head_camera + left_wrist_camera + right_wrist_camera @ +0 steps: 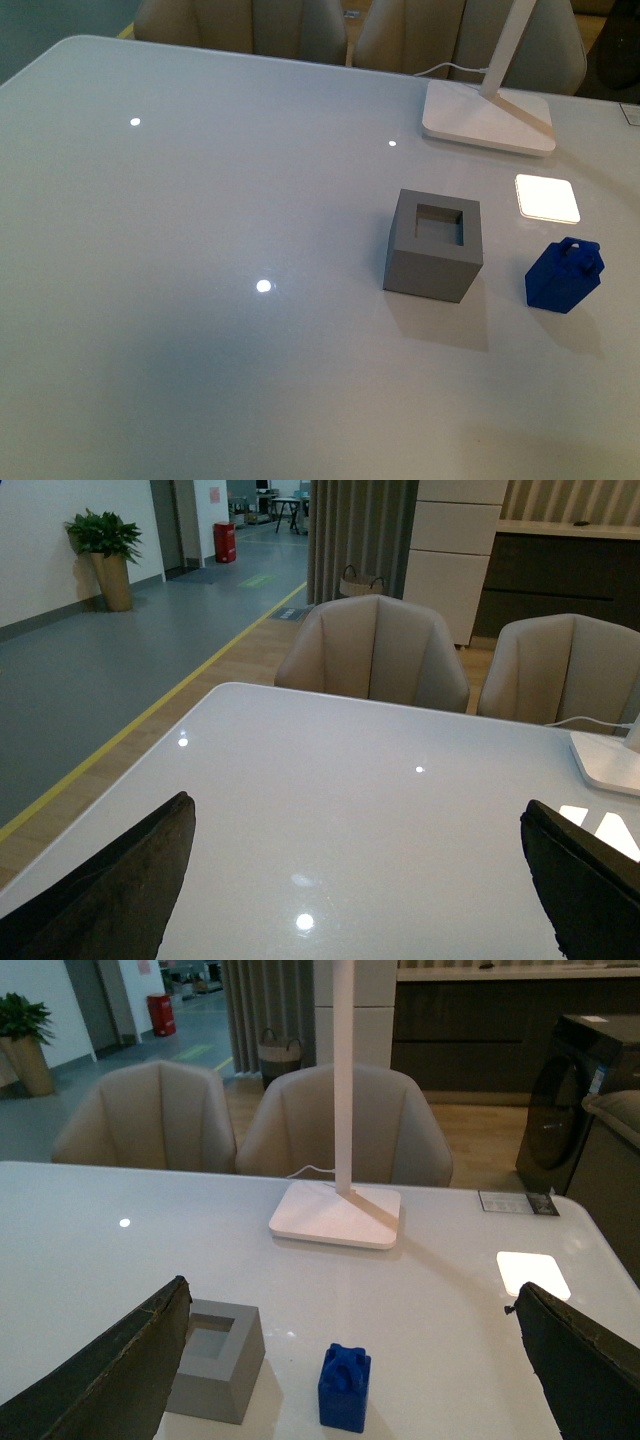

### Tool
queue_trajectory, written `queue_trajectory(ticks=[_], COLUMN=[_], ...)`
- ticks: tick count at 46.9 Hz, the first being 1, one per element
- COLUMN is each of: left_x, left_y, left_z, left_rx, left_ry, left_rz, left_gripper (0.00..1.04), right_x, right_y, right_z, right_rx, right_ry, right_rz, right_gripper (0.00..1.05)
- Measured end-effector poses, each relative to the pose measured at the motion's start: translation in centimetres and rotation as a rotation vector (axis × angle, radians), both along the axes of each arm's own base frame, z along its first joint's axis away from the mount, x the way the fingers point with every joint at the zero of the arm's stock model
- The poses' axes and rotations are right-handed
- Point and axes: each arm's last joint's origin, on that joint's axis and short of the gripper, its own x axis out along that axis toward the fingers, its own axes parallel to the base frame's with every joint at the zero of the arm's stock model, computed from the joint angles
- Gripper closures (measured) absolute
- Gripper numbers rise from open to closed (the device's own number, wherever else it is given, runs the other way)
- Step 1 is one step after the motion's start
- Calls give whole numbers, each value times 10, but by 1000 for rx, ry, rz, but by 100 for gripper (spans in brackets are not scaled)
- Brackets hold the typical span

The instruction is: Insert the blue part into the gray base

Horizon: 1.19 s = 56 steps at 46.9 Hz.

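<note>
Standing apart, gap between: blue part (564,276), gray base (433,246) | left end effector (357,800) spread | right end effector (352,1283) spread

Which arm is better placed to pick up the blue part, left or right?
Right, probably. The right fingers, open, frame the blue part, with the gray base beside it. The left fingers have neither in view, and the front view shows the blue part on the robot's right.

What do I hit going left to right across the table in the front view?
In order: gray cube → blue block. The white lamp foot farther back overlaps both sideways, so it is left out of the order.
</note>
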Motion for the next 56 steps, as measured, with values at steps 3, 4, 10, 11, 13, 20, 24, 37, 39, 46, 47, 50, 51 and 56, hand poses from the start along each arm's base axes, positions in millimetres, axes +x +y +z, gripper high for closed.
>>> queue_trajectory(ticks=[3,4,10,11,13,20,24,37,39,46,47,50,51,56], left_x=[0,0,0,0,0,0,0,0,0,0,0,0,0,0], left_y=[0,0,0,0,0,0,0,0,0,0,0,0,0,0], left_z=[0,0,0,0,0,0,0,0,0,0,0,0,0,0], left_rx=[0,0,0,0,0,0,0,0,0,0,0,0,0,0], left_ry=[0,0,0,0,0,0,0,0,0,0,0,0,0,0], left_rz=[0,0,0,0,0,0,0,0,0,0,0,0,0,0], left_gripper=[7,7,7,7,7,7,7,7,7,7,7,7,7,7], right_x=[0,0,0,0,0,0,0,0,1,14,18,34,40,75], right_y=[0,0,0,0,0,0,0,0,0,7,7,7,6,-6], right_z=[0,0,0,0,0,0,0,0,-1,2,4,12,14,20], right_rx=[0,0,0,0,0,0,0,0,12,-14,-12,24,36,69], right_ry=[0,0,0,0,0,0,0,0,44,385,395,422,433,495], right_rz=[0,0,0,0,0,0,0,0,-37,-242,-243,-223,-211,-203], right_gripper=[9,9,9,9,9,9,9,9,9,9,9,9,9,9])
